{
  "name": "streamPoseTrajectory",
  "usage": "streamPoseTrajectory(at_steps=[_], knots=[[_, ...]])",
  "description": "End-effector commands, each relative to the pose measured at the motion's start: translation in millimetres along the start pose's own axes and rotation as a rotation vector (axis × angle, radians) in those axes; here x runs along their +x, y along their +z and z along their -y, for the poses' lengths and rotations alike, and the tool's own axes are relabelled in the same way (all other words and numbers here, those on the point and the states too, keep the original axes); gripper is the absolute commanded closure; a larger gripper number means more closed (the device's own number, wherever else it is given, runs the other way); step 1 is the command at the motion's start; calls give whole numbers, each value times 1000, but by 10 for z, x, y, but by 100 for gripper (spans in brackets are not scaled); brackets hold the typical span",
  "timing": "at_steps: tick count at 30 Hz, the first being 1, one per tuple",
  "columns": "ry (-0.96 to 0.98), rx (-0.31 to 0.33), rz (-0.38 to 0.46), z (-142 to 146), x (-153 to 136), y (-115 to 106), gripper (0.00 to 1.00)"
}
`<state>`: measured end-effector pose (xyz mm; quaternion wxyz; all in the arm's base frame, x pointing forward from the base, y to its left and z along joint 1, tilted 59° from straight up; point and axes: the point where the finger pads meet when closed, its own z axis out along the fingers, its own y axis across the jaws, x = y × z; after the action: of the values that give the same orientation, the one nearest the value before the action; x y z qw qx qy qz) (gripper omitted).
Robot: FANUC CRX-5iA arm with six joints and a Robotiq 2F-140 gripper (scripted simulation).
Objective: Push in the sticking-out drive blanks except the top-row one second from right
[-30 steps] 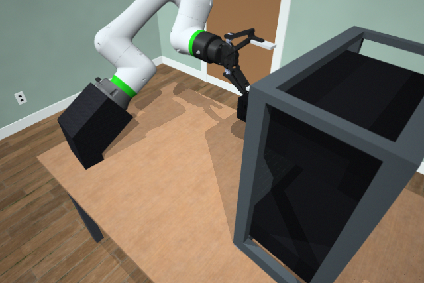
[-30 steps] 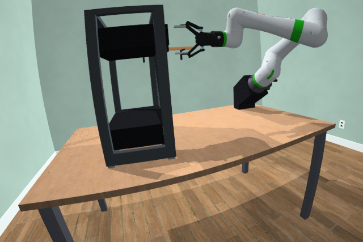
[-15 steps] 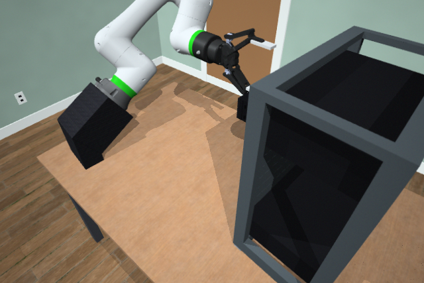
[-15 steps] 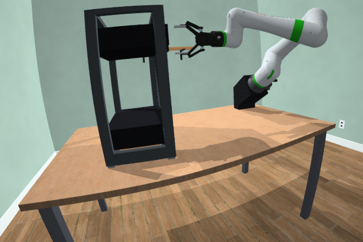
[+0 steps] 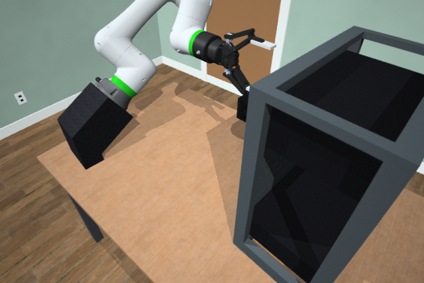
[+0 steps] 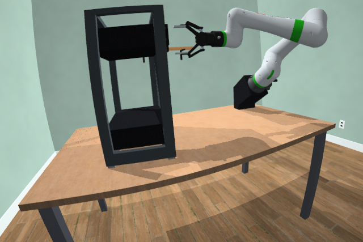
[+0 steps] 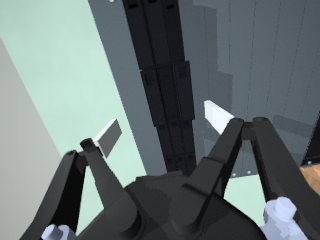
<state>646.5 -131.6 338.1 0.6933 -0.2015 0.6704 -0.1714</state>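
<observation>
The dark grey rack point(image 6: 129, 84) stands on the table, with the black storage chassis point(image 6: 126, 41) high in it. The chassis front faces the arm. In the wrist view the drive blanks point(image 7: 167, 95) show as dark narrow panels in rows, and one band of them point(image 7: 167, 92) stands out toward me. A protruding blank also shows past the rack post in the top view point(image 5: 241, 107). My gripper point(image 6: 179, 40) is wide open and empty, a short way in front of the chassis front, and also shows in the top view point(image 5: 258, 69) and the wrist view point(image 7: 162, 127).
A second black box point(image 6: 136, 129) sits low in the rack. The arm's black base block point(image 6: 247, 93) stands at the table's far side. A brown door point(image 5: 244, 16) is behind the arm.
</observation>
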Motion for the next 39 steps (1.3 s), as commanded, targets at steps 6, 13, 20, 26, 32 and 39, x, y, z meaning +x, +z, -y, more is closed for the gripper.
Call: streamPoseTrajectory(at_steps=[6, 13, 20, 26, 32, 39], knots=[[0, 0, 0, 4, 0, 0, 0], [0, 0, 0, 4, 0, 0, 0], [0, 0, 0, 4, 0, 0, 0], [0, 0, 0, 4, 0, 0, 100], [0, 0, 0, 4, 0, 0, 100], [0, 0, 0, 4, 0, 0, 100]])
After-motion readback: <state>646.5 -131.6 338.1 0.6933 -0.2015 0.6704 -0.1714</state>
